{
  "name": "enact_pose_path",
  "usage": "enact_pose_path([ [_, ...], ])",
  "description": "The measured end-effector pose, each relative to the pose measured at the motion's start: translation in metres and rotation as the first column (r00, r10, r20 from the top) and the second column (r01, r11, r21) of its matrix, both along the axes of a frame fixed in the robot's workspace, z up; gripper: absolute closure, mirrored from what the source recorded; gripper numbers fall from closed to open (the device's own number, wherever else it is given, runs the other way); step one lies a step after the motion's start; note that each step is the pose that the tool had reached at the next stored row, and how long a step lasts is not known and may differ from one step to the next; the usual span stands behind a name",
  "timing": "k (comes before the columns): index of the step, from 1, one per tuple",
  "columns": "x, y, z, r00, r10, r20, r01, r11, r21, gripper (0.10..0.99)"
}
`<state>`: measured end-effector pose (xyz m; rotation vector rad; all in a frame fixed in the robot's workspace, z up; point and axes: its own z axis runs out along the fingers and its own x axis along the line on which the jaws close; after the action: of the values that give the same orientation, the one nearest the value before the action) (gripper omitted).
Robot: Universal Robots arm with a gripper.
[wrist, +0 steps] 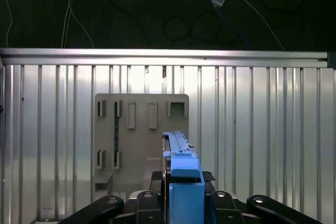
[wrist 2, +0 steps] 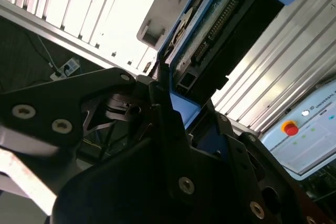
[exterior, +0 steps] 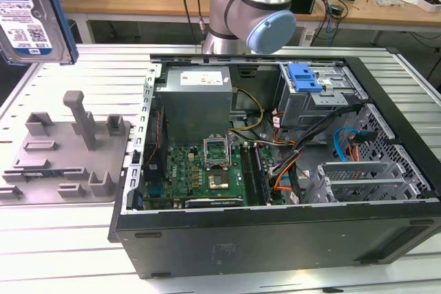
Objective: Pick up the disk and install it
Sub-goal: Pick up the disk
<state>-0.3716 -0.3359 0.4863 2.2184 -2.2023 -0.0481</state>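
Observation:
The disk (exterior: 31,15), a silver hard drive with a white-and-blue label in a blue carrier bracket, hangs in the air at the exterior view's upper left, above the ribbed metal table. In the first wrist view the disk (wrist: 181,156) stands edge-on between my black fingers, and my gripper (wrist: 184,198) is shut on its blue bracket. The second wrist view shows the disk's (wrist 2: 220,30) connector side rising out of my gripper (wrist 2: 178,108). The grey fixture plate (wrist: 139,135) lies on the table below the disk.
The open computer case (exterior: 386,232) lies on the table to the exterior view's right, with a grey power supply (exterior: 196,101) and a drive bay with a blue latch (exterior: 304,77). The grey fixture plate (exterior: 69,149) sits left of it. My arm (exterior: 251,12) stands behind the case.

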Motion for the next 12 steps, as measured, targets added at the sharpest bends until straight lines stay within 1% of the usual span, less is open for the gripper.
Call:
enact_pose_path([
  [4, 0.013, -0.006, 0.0, 1.0, 0.0, 0.0001, 0.0, 1.0, 0.0, 0.718],
  [8, 0.0284, -0.0136, 0.0, 1.0, 0.0, 0.0, 0.0, 1.0, 0.0, 0.718],
  [9, 0.0342, -0.0165, 0.0, 1.0, 0.0, 0.0, 0.0, 1.0, 0.0, 0.718],
  [11, 0.0413, -0.0203, 0.0, 1.0, 0.0, -0.0001, 0.0, 1.0, 0.0, 0.718],
  [12, 0.0474, -0.0237, 0.0, 1.0, 0.0, 0.0, 0.0, 1.0, 0.0, 0.718],
])
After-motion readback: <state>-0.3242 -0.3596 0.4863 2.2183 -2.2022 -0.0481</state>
